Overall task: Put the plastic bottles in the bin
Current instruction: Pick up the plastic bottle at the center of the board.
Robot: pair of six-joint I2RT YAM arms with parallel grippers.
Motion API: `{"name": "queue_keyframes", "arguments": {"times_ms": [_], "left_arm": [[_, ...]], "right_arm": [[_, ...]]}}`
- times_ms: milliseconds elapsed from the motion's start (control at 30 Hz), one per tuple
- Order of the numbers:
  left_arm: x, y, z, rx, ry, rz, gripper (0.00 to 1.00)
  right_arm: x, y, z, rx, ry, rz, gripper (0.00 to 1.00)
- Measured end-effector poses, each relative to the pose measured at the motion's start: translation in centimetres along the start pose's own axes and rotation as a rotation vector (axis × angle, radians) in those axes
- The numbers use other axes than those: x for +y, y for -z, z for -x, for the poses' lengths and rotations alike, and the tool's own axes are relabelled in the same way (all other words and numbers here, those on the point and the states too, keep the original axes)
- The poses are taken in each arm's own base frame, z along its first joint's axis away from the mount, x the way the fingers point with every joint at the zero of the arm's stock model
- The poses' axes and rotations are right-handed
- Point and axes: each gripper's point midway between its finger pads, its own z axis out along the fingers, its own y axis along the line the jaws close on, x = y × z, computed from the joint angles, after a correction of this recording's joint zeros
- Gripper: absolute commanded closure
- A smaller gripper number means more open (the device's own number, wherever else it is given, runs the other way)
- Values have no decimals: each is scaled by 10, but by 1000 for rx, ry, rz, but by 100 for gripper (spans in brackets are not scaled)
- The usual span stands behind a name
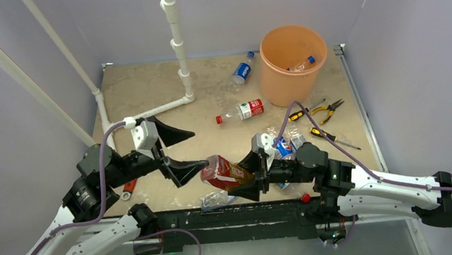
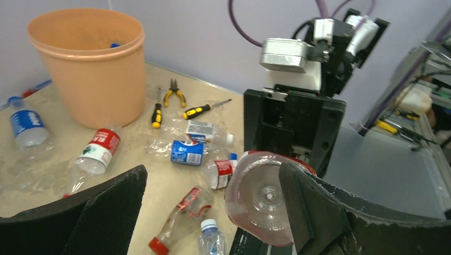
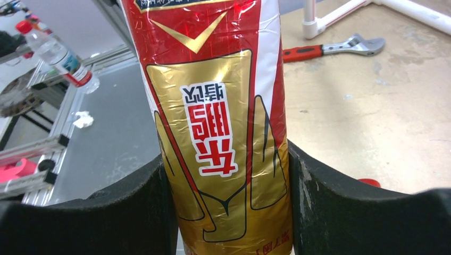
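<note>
Upside-down "东鹏特饮" on red-gold bottle (image 3: 223,133)

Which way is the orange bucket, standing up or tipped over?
Standing up: the bin rests on its base, open rim facing upward.

Orange bin (image 1: 291,88) upright; bottles (image 1: 243,110) scattered; red-gold bottle (image 1: 222,173) aloft, horizontal.

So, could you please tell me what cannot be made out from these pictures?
- Right wrist view: both ends of the red-and-gold bottle are cut off by the frame edges.
- Left wrist view: the bin hides its contents behind its own wall.
- Top view: the left arm covers most of the wrench.
- All views: whether the open left claw touches that bottle is unclear.
</note>
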Motion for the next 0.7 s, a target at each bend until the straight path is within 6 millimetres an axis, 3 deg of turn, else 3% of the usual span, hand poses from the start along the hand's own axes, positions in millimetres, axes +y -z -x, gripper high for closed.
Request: {"name": "queue_keyframes", "arguments": {"times_ms": [267,433,700], "left_arm": [[-37,0,-5,73,2,-220,6],[-43,-10,-18,144,25,-290,8],[-49,-9,-43,246,31,-358,8]], "right_arm": [[6,-1,8,36,29,22,57],[4,-1,6,43,45,18,57],[2,-9,5,70,61,20,57]]}}
